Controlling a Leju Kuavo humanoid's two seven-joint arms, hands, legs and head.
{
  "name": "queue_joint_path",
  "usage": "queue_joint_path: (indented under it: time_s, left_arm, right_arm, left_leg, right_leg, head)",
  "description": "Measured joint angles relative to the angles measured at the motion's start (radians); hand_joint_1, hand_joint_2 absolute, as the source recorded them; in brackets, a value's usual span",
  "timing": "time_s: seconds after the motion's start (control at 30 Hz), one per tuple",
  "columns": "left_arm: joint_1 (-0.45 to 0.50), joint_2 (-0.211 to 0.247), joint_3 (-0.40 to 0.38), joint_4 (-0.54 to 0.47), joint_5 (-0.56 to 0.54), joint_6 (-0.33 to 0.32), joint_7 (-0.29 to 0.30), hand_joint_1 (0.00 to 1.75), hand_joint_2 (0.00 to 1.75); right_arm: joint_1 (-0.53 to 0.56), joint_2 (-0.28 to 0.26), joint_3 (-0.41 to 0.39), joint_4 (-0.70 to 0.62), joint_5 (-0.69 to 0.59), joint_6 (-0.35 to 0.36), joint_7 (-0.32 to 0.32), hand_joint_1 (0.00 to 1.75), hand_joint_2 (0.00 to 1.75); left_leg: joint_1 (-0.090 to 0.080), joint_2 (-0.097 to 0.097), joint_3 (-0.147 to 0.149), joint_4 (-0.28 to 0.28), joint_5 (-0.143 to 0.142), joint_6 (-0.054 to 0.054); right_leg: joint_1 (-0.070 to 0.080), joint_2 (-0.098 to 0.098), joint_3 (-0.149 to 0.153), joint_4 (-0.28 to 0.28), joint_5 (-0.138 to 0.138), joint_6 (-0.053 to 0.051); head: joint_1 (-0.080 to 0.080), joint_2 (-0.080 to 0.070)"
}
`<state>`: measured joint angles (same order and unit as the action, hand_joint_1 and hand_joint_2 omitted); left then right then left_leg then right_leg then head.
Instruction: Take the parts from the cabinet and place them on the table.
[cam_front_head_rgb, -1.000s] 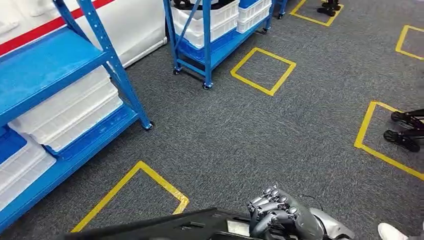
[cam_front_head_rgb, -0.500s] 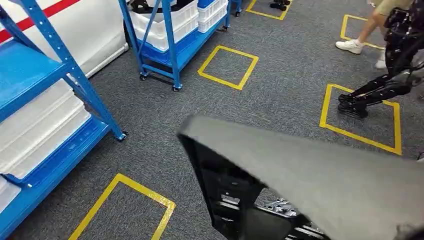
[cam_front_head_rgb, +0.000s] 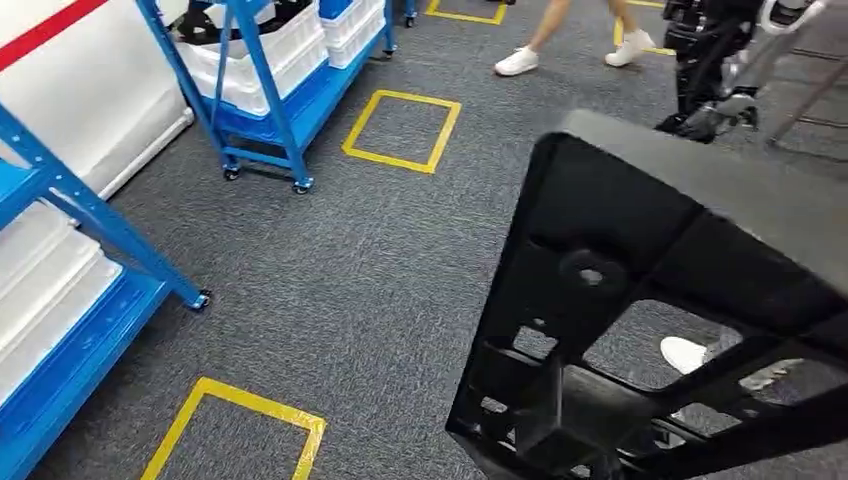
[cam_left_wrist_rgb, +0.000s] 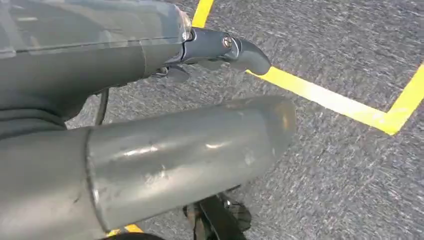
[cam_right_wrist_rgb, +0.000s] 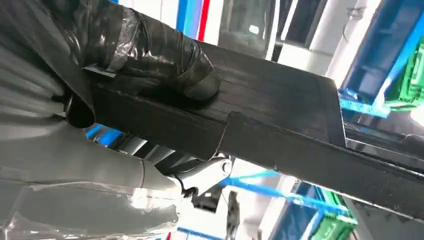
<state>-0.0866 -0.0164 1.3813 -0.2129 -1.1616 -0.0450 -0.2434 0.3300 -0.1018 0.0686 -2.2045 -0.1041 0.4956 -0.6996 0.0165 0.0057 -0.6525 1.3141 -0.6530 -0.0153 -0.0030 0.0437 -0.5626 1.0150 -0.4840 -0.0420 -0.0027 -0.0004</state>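
A large black plastic part with ribs and cut-outs stands tilted up close in front of me, covering the lower right of the head view. My right hand grips its edge in the right wrist view, a dark taped thumb pressing on the part's flat face. In the left wrist view my left hand hangs above the grey carpet. Its thumb and one finger are stretched out with nothing between them.
A blue wheeled rack with white crates stands at the back left, and a blue shelf unit at the near left. Yellow tape squares mark the carpet. A person's legs and a dark robot are at the back.
The whole view has swung, so the racks slid left. The black part rose from the bottom edge to cover the right side, hiding the hand that held it.
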Motion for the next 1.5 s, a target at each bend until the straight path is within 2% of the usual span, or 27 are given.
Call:
queue_joint_path:
  time_s: [0.1,0.13,0.17,0.27,0.3,0.33,0.37,0.43,0.5,0.53,0.6,0.63,0.67,0.77,0.8,0.87,0.97,1.03,1.1,1.13,1.17,1.2,1.3,1.33,1.4,1.47,1.5]
  left_arm:
    - [-0.002,0.008,0.002,0.000,0.013,-0.021,0.001,0.00,0.00]
    - [-0.001,0.014,0.003,0.000,0.021,-0.026,0.005,0.00,0.00]
    - [0.001,0.020,0.006,0.000,0.024,-0.029,0.010,0.00,0.00]
    - [-0.003,0.040,0.011,-0.001,0.033,-0.035,0.012,0.00,0.00]
    - [-0.004,0.042,0.013,-0.001,0.037,-0.036,0.012,0.00,0.00]
    - [-0.004,0.047,0.017,-0.002,0.039,-0.036,0.012,0.00,0.00]
    - [-0.001,0.053,0.019,-0.002,0.039,-0.036,0.012,0.00,0.00]
    - [0.006,0.064,0.025,-0.002,0.037,-0.036,0.013,0.00,0.00]
    - [0.007,0.071,0.026,-0.002,0.033,-0.036,0.013,0.00,0.00]
    - [0.006,0.073,0.026,-0.002,0.030,-0.037,0.011,0.00,0.00]
    - [0.003,0.079,0.026,-0.002,0.030,-0.042,0.005,0.00,0.00]
    - [0.002,0.080,0.026,-0.002,0.029,-0.042,0.004,0.00,0.00]
    - [0.002,0.082,0.026,-0.002,0.029,-0.043,0.003,0.00,0.00]
    - [-0.004,0.084,0.026,-0.002,0.028,-0.045,0.003,0.00,0.00]
    - [-0.007,0.084,0.026,-0.002,0.028,-0.045,0.003,0.00,0.00]
    - [-0.007,0.085,0.026,-0.002,0.028,-0.046,0.002,0.00,0.00]
    - [0.002,0.085,0.026,-0.002,0.032,-0.046,0.002,0.00,0.00]
    - [0.003,0.084,0.026,-0.002,0.036,-0.048,-0.001,0.00,0.00]
    - [0.003,0.081,0.026,-0.002,0.041,-0.048,-0.009,0.00,0.00]
    - [0.003,0.080,0.026,-0.002,0.042,-0.048,-0.010,0.00,0.00]
    - [0.003,0.079,0.026,-0.002,0.043,-0.048,-0.010,0.00,0.00]
    - [0.004,0.078,0.027,-0.002,0.043,-0.048,-0.010,0.00,0.00]
    - [0.002,0.072,0.027,-0.002,0.042,-0.046,-0.008,0.00,0.00]
    - [-0.002,0.064,0.027,-0.002,0.040,-0.046,-0.008,0.00,0.00]
    - [-0.004,0.059,0.027,-0.002,0.037,-0.045,-0.006,0.00,0.00]
    - [0.001,0.056,0.027,-0.002,0.030,-0.042,-0.001,0.00,0.00]
    - [0.003,0.055,0.027,-0.002,0.030,-0.041,0.002,0.00,0.00]
  right_arm:
    - [-0.001,0.043,-0.047,-0.004,-0.007,0.044,0.000,1.75,1.75]
    - [-0.002,0.059,-0.063,-0.008,-0.009,0.057,0.000,1.75,1.75]
    - [-0.005,0.071,-0.077,-0.010,-0.009,0.067,-0.001,1.75,1.75]
    - [0.008,0.095,-0.099,-0.021,-0.003,0.078,0.000,1.75,1.75]
    - [0.010,0.100,-0.105,-0.027,0.000,0.075,0.000,1.75,1.75]
    - [0.013,0.105,-0.108,-0.030,0.005,0.068,-0.001,1.75,1.75]
    - [0.012,0.109,-0.108,-0.035,0.010,0.056,-0.001,1.75,1.75]
    - [0.013,0.116,-0.108,-0.037,0.021,0.031,-0.001,1.75,1.75]
    - [0.016,0.122,-0.107,-0.038,0.031,0.013,-0.001,1.75,1.75]
    - [0.018,0.122,-0.104,-0.040,0.042,-0.002,0.000,1.75,1.75]
    - [0.019,0.119,-0.086,-0.044,0.055,-0.030,0.000,1.75,1.75]
    - [0.018,0.116,-0.078,-0.048,0.059,-0.038,0.000,1.75,1.75]
    - [0.016,0.112,-0.069,-0.049,0.062,-0.044,0.000,1.75,1.75]
    - [0.018,0.108,-0.056,-0.057,0.066,-0.049,0.000,1.75,1.75]
    - [0.018,0.108,-0.054,-0.060,0.067,-0.049,0.000,1.75,1.75]
    - [0.015,0.108,-0.048,-0.064,0.068,-0.050,-0.001,1.75,1.75]
    - [0.010,0.097,-0.027,-0.064,0.068,-0.052,0.000,1.75,1.75]
    - [-0.001,0.085,-0.012,-0.061,0.069,-0.049,0.000,1.75,1.75]
    - [-0.023,0.071,0.014,-0.052,0.069,-0.048,0.000,1.75,1.75]
    - [-0.032,0.066,0.027,-0.049,0.069,-0.048,0.000,1.75,1.75]
    - [-0.042,0.058,0.046,-0.043,0.071,-0.049,0.000,1.75,1.75]
    - [-0.050,0.052,0.064,-0.038,0.073,-0.052,0.001,1.75,1.75]
    - [-0.062,0.034,0.107,-0.023,0.076,-0.068,0.001,1.75,1.75]
    - [-0.074,0.025,0.120,-0.015,0.077,-0.080,0.001,1.75,1.75]
    - [-0.094,0.014,0.142,-0.006,0.081,-0.101,0.001,1.75,1.75]
    - [-0.100,0.003,0.168,0.001,0.089,-0.121,0.001,1.75,1.75]
    - [-0.101,-0.003,0.181,0.006,0.094,-0.130,0.001,1.75,1.75]
  left_leg:
    - [-0.003,-0.026,0.087,-0.220,0.146,0.016]
    - [-0.004,-0.079,0.113,-0.290,0.167,0.023]
    - [-0.001,-0.094,0.121,-0.313,0.162,0.024]
    - [-0.008,-0.067,0.129,-0.321,0.159,0.028]
    - [0.005,-0.053,0.133,-0.340,0.170,0.037]
    - [0.002,-0.037,0.136,-0.345,0.173,0.042]
    - [0.000,-0.024,0.137,-0.345,0.172,0.049]
    - [-0.005,0.005,0.136,-0.345,0.171,0.050]
    - [-0.006,0.034,0.134,-0.343,0.169,0.047]
    - [-0.006,0.047,0.136,-0.343,0.167,0.045]
    - [-0.006,0.069,0.143,-0.342,0.162,0.038]
    - [-0.006,0.078,0.148,-0.341,0.158,0.033]
    - [-0.014,0.085,0.150,-0.337,0.153,0.025]
    - [-0.012,0.111,0.156,-0.339,0.151,0.012]
    - [-0.010,0.115,0.158,-0.336,0.146,0.004]
    - [-0.003,0.033,0.130,-0.271,0.091,0.000]
    - [-0.001,0.000,0.017,-0.031,-0.011,-0.005]
    - [-0.001,0.000,0.004,-0.022,0.023,-0.004]
    - [0.001,-0.012,0.066,-0.175,0.122,-0.001]
    - [0.003,-0.033,0.095,-0.244,0.157,0.001]
    - [0.005,-0.079,0.113,-0.290,0.160,0.002]
    - [0.004,-0.089,0.118,-0.305,0.157,0.002]
    - [-0.004,-0.061,0.123,-0.316,0.157,0.020]
    - [0.007,-0.044,0.124,-0.328,0.165,0.033]
    - [0.003,-0.022,0.126,-0.332,0.167,0.043]
    - [-0.002,0.006,0.125,-0.332,0.165,0.046]
    - [-0.003,0.020,0.124,-0.331,0.165,0.047]
  right_leg:
    - [0.003,0.039,0.008,0.003,-0.003,-0.002]
    - [0.000,0.051,0.006,0.002,-0.003,-0.001]
    - [0.006,0.064,0.002,0.009,-0.004,0.005]
    - [-0.004,0.098,-0.009,-0.001,0.008,0.027]
    - [0.000,0.096,-0.010,0.006,0.004,0.032]
    - [0.003,0.034,-0.021,0.031,-0.017,0.034]
    - [0.003,-0.004,-0.047,0.083,-0.056,0.037]
    - [-0.004,-0.029,-0.118,0.232,-0.131,0.045]
    - [-0.011,-0.035,-0.150,0.298,-0.139,0.051]
    - [-0.013,-0.039,-0.131,0.261,-0.109,0.053]
    - [-0.014,-0.066,-0.029,0.080,-0.021,0.051]
    - [-0.010,-0.114,0.012,0.004,-0.011,0.046]
    - [0.000,-0.123,0.014,-0.003,-0.015,0.039]
    - [0.007,-0.087,0.004,0.001,-0.014,0.025]
    - [-0.001,-0.075,0.009,-0.009,-0.008,0.015]
    - [-0.004,-0.059,0.010,-0.014,-0.003,0.003]
    - [0.001,-0.024,0.007,-0.013,-0.002,-0.003]
    - [0.003,0.001,0.008,-0.009,-0.002,-0.003]
    - [0.002,0.028,0.009,-0.002,-0.005,-0.002]
    - [0.001,0.038,0.009,0.000,-0.006,0.001]
    - [0.002,0.047,0.008,0.003,-0.008,0.005]
    - [0.003,0.057,0.003,0.005,-0.007,0.009]
    - [-0.005,0.087,-0.012,0.001,0.004,0.033]
    - [-0.005,0.085,-0.014,0.010,-0.003,0.037]
    - [0.001,0.001,-0.054,0.092,-0.063,0.042]
    - [-0.004,-0.027,-0.127,0.247,-0.135,0.049]
    - [-0.005,-0.032,-0.150,0.293,-0.145,0.051]
  head:
    - [0.000,0.000]
    - [0.000,0.000]
    - [0.000,0.000]
    - [0.000,0.000]
    - [0.000,0.000]
    - [0.001,0.000]
    - [0.000,0.000]
    - [0.000,0.000]
    - [0.001,0.000]
    - [0.000,0.000]
    - [0.001,0.000]
    - [0.000,0.000]
    - [0.000,0.000]
    - [0.000,0.000]
    - [0.000,0.000]
    - [0.000,0.000]
    - [0.000,0.000]
    - [0.000,0.000]
    - [0.000,0.000]
    - [0.000,0.000]
    - [0.000,0.000]
    - [0.000,0.000]
    - [0.000,0.000]
    - [0.000,0.000]
    - [0.001,0.000]
    - [0.001,0.000]
    - [0.001,0.000]
